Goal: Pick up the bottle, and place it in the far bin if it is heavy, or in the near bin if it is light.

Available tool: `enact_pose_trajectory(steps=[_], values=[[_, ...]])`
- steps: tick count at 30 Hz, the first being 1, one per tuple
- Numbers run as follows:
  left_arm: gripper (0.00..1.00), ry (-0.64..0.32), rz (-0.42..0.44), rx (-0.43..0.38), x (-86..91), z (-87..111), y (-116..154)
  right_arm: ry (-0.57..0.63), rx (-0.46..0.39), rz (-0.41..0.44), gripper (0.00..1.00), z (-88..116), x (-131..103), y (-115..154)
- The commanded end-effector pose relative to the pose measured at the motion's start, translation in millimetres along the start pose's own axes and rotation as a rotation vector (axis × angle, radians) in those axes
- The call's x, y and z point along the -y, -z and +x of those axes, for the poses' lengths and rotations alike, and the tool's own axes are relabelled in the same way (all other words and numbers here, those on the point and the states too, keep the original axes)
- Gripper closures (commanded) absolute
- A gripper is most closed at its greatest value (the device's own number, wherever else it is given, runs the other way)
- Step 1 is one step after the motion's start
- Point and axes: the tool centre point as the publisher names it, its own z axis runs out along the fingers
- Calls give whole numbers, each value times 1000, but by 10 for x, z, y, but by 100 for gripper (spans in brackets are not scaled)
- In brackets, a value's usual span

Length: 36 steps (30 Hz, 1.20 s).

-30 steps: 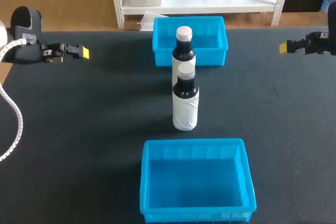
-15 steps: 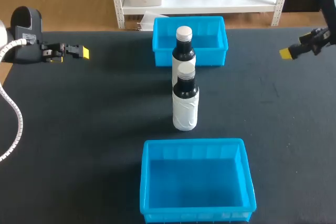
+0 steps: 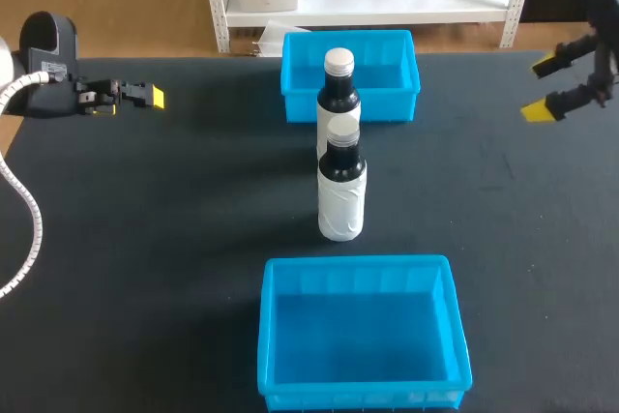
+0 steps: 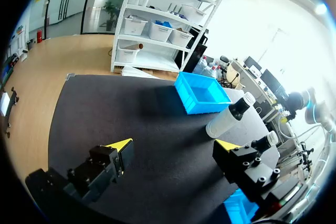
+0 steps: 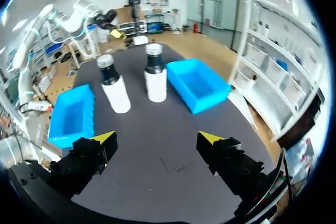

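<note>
Two bottles with white bodies, black shoulders and pale caps stand upright in a line at the table's middle. The near bottle [image 3: 341, 188] is between the bins. The far bottle [image 3: 338, 92] stands right against the far blue bin [image 3: 298, 76], in front of it. The near blue bin [image 3: 267, 336] sits at the front edge, nothing in it. My left gripper [image 3: 153, 97] hovers open at the far left, well away from both bottles. My right gripper [image 3: 544, 88] hangs open at the far right, holding nothing. The right wrist view has both bottles [image 5: 114, 92] [image 5: 155, 75] ahead of its gripper [image 5: 157, 139].
Dark table cloth surrounds the bottles on both sides. In the left wrist view the far bin [image 4: 201, 93] and far bottle [image 4: 228, 119] lie ahead of the open gripper [image 4: 173, 145], and a corner of the near bin [image 4: 237, 206] shows beside one finger.
My right gripper has turned at the wrist and risen slightly toward the far right edge, so its two yellow tips now show apart. The left arm and both bottles have stayed put.
</note>
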Motion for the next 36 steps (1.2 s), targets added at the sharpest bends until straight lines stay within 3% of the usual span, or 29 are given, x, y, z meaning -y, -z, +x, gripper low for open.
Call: enact_pose_trajectory(steps=[1,19,36], values=[[0,0,0,0,0,0,0,75,43,-309,0,-74,-92,-161],[0,0,0,0,0,0,0,91,38,-285,0,-501,-884,-894],[0,0,0,0,0,0,0,117,88,-351,0,-778,-1025,-1404]])
